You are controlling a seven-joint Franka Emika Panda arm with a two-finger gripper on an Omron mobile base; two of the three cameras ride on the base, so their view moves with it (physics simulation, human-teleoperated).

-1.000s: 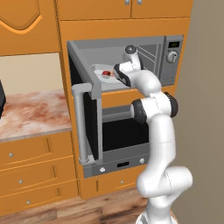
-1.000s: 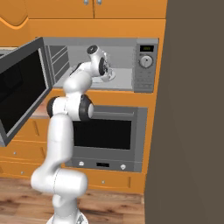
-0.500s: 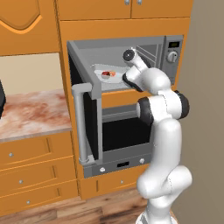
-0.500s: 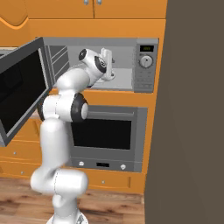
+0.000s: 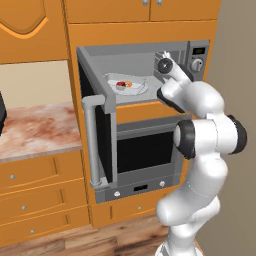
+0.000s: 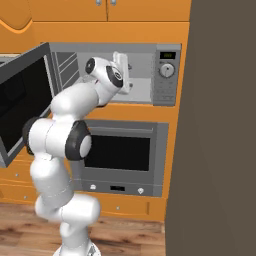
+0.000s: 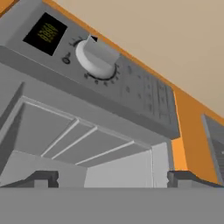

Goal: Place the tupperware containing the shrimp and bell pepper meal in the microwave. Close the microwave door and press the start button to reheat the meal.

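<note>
**Tray inside, door wide, jaws apart at the opening**

Seen from the left base: tupperware (image 5: 129, 85) resting on the microwave (image 5: 145, 52) floor, toward the left and back of the cavity, with the red pepper (image 5: 121, 85) and an orange shrimp piece (image 5: 129, 84) lying in it. Well apart from the hand, with bare grey floor between the tray's right rim and the wrist. Door (image 5: 98, 142) swung fully out to the left, its vertical bar handle (image 5: 91, 140) facing the room, hanging in front of the oven (image 5: 145, 150) below and over the counter (image 5: 35, 131) edge. Cavity front unobstructed apart from the arm itself.

From the right base: gripper (image 6: 121, 70) raised in the right half of the opening, just left of the control panel (image 6: 166, 75); side vents visible on the left inner wall, door glass dark at the frame's left edge. Tray hidden behind the arm here.

From the hand: fingertips (image 7: 43, 178) standing far apart, nothing between them, pointed at the cavity's ribbed right wall and its front lip. Display (image 7: 45, 33) and white knob (image 7: 96, 56) close above, detail not legible from the base cameras
</note>
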